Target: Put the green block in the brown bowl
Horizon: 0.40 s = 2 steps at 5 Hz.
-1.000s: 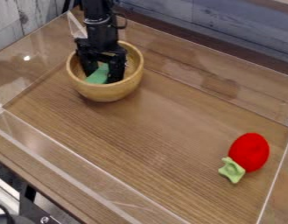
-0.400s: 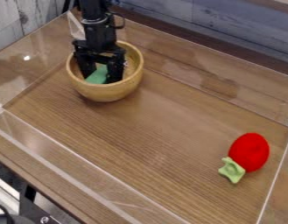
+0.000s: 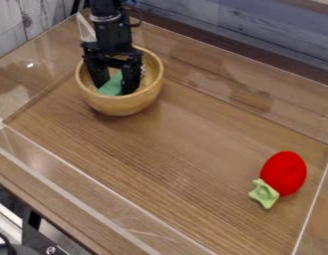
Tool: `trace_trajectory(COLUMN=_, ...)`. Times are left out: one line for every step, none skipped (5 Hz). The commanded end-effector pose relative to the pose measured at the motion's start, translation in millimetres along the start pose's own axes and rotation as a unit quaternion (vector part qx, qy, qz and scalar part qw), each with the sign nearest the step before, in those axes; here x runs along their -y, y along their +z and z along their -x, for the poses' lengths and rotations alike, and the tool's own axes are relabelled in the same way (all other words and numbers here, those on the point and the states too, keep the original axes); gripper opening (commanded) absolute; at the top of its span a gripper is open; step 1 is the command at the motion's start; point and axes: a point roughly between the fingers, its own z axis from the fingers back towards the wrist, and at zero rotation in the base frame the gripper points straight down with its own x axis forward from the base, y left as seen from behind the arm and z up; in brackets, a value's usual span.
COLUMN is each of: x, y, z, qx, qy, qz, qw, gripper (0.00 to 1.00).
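- Almost nothing has shifted since a second ago: the gripper (image 3: 112,76) hangs in the same spot over the bowl, fingers pointing straight down, and the block has not budged.
- The claw is released, its two dark fingers spread wide with the green block (image 3: 113,88) lying between them and not gripped.
- The green block rests on the floor of the brown bowl (image 3: 140,96), which sits near the far left corner of the table (image 3: 166,159); by the look of things the placing is done.
- The block looks small, light and rigid, probably matte enough not to slip; if it had to be taken up again, a pinch across two opposite flat sides would suit.
- The bowl is round, smooth and tan, with a thick rim, likely wood or plastic.
- The table is wood-grained, walled with clear panels.
- Near the right front corner lies a matte red rounded toy (image 3: 285,170) touching a pale green piece (image 3: 265,195).
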Motion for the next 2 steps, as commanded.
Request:
trace_trajectory(x=-5.9, y=28.5, z=-6.9, qx=0.044, qy=0.007, qz=-0.014, qw=0.9989, gripper=1.0)
trace_trajectory(x=-5.1, y=24.2, z=-8.4, qx=0.042, qy=0.007, qz=-0.015, qw=0.999, gripper=1.0)
